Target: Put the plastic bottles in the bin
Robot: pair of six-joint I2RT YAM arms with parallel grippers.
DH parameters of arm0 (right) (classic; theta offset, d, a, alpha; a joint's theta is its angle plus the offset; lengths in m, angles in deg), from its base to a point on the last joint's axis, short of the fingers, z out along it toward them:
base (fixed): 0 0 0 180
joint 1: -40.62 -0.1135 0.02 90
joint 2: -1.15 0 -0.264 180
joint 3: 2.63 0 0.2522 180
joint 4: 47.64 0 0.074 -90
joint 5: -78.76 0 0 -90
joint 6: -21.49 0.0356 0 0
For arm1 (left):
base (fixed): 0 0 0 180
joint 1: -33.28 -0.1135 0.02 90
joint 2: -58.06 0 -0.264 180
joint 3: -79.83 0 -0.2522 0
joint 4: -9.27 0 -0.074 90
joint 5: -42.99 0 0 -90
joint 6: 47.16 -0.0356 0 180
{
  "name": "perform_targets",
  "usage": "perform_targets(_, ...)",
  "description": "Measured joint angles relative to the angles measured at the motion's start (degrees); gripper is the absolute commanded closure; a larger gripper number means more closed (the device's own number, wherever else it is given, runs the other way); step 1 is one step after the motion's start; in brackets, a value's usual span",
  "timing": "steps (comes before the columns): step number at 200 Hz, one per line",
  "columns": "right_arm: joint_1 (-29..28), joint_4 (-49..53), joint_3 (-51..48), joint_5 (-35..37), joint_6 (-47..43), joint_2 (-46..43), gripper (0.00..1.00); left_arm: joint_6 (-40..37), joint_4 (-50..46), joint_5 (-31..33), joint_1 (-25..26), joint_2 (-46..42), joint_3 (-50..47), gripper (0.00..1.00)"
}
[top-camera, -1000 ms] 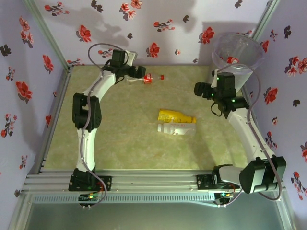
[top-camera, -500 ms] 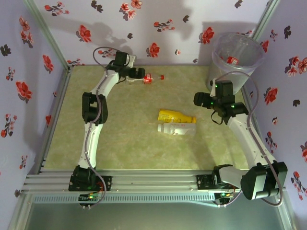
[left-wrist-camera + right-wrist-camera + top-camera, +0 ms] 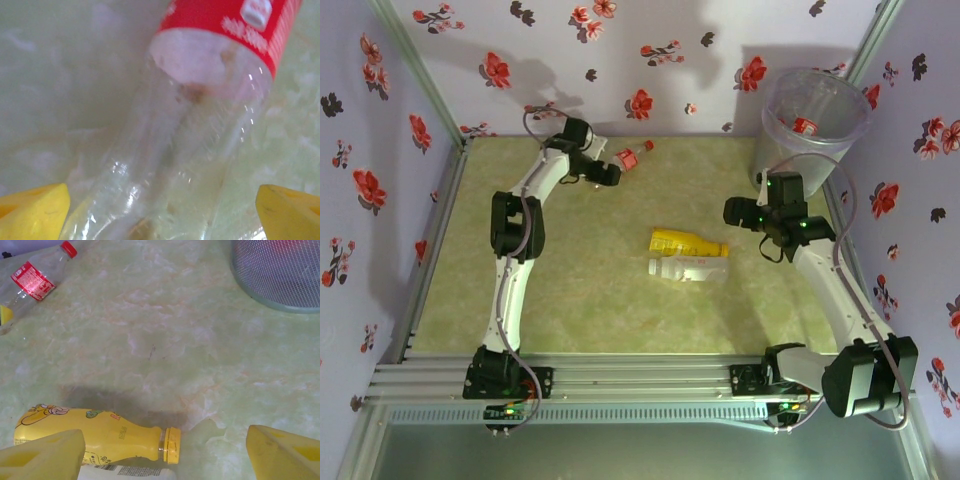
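Note:
A clear plastic bottle with a red label and red cap (image 3: 632,156) lies at the back of the table. Its body (image 3: 200,150) runs between the fingers of my left gripper (image 3: 608,172) (image 3: 160,210), which is open and straddles its lower part. A yellow bottle (image 3: 686,243) (image 3: 95,437) and a white-labelled bottle (image 3: 688,268) (image 3: 125,472) lie side by side mid-table. My right gripper (image 3: 732,212) (image 3: 165,452) hovers open just right of the yellow bottle's cap, holding nothing. The bin (image 3: 767,110) (image 3: 280,275) stands in the back right corner with a red-labelled bottle (image 3: 805,125) inside.
Flowered walls close the table at the back and both sides. An aluminium rail (image 3: 640,375) runs along the near edge by the arm bases. Bare green table top (image 3: 590,290) lies left of the two middle bottles.
My left gripper slid down over the red-labelled bottle, and the bottle swung so its cap points up and right. My right arm came away from the bin and lowered a little.

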Motion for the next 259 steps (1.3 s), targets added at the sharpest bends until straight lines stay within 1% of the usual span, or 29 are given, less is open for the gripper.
perform_targets(22,0.0,-0.1,-0.1,0.0,0.0,0.0,0.15,-2.2,-0.9,3.6,1.7,-0.7,-0.6,0.02)
perform_targets(38,0.0,-0.5,-0.4,0.0,0.0,0.0,0.15,-3.2,-0.9,5.3,2.8,-0.7,-0.6,0.04)
perform_targets(54,0.0,-0.9,-0.7,0.0,0.0,0.0,0.15,-3.5,-0.9,6.1,3.5,-0.7,-0.8,0.12)
perform_targets(83,0.0,-1.0,-1.1,0.0,0.0,0.0,0.15,-3.8,-0.5,7.1,3.8,-0.7,-0.9,0.32)
perform_targets(98,0.0,-1.3,-1.5,0.0,0.1,0.0,0.15,-4.4,-0.4,7.4,3.8,-0.7,-0.9,0.34)
perform_targets(108,0.0,-1.3,-1.7,0.0,0.1,0.0,0.15,-4.5,-0.4,7.6,3.8,-0.7,-0.9,0.38)
perform_targets(117,0.0,-1.3,-1.7,0.0,0.1,0.0,0.15,-4.6,-0.4,7.7,3.8,-0.7,-0.9,0.40)
perform_targets(132,0.0,-1.4,-1.7,0.0,0.2,0.0,0.15,-5.0,-0.2,8.0,3.9,-0.7,-0.9,0.48)
perform_targets(169,0.0,-1.6,-1.7,-0.7,1.4,0.0,0.16,-5.0,0.3,8.4,4.3,-1.9,-2.5,0.49)
perform_targets(194,-0.2,-1.7,-1.7,-1.5,3.2,0.0,0.16,-4.6,2.4,8.4,4.6,-6.5,-10.1,0.49)
perform_targets(224,-2.0,-2.7,-1.7,-2.4,7.6,0.0,0.16,-1.8,8.1,7.5,5.5,-16.3,-23.3,0.48)
perform_targets(243,-4.5,-5.1,-1.4,-3.4,10.8,0.2,0.15,1.5,14.9,6.5,6.1,-24.9,-33.3,0.48)
perform_targets(259,-7.5,-7.8,-0.1,-4.0,13.8,1.8,0.11,4.6,21.6,5.7,7.0,-32.2,-41.8,0.47)
